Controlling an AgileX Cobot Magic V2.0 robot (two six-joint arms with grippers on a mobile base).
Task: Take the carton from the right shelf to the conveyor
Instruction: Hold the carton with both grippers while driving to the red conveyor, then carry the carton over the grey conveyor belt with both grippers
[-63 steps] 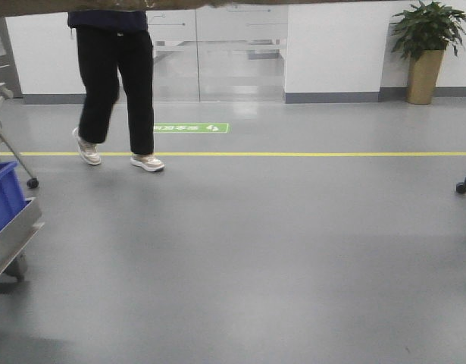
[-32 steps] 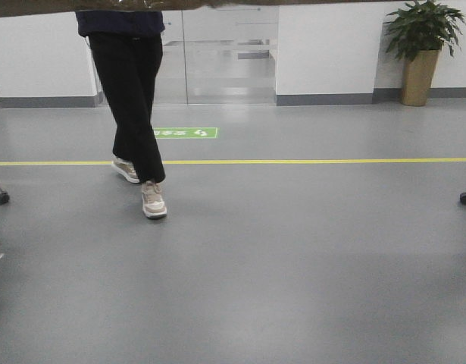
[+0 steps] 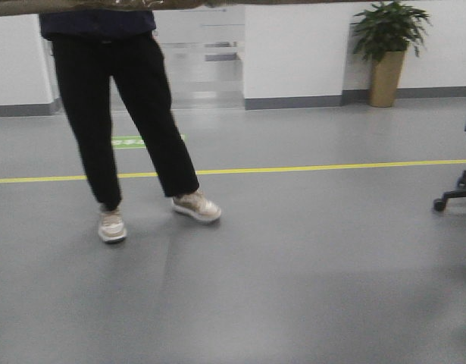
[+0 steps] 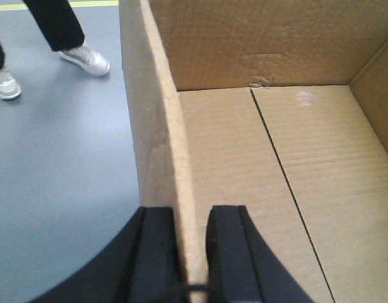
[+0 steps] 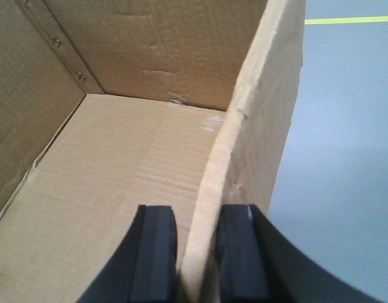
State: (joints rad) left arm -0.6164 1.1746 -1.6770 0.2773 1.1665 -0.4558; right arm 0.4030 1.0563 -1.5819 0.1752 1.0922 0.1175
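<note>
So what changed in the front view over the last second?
The view swung right: plant and floor sign slid left, the blue bin left frame, a chair base came in. The person stepped closer. The carton edge stayed along the top.

Left end effector [image 4: 190,259]: black fingers [image 4: 225,249] clamped on one wall of the carton [image 4: 244,158], one finger inside, one outside. Right end effector [image 5: 199,259]: identical clamped state on the opposite wall, fingers [image 5: 154,252] straddling its edge.

Your left gripper [image 4: 191,221] straddles the carton [image 4: 276,158] at its left wall, your right gripper [image 5: 198,221] at its right wall; a person [image 3: 115,114] stands ahead-left.
</note>
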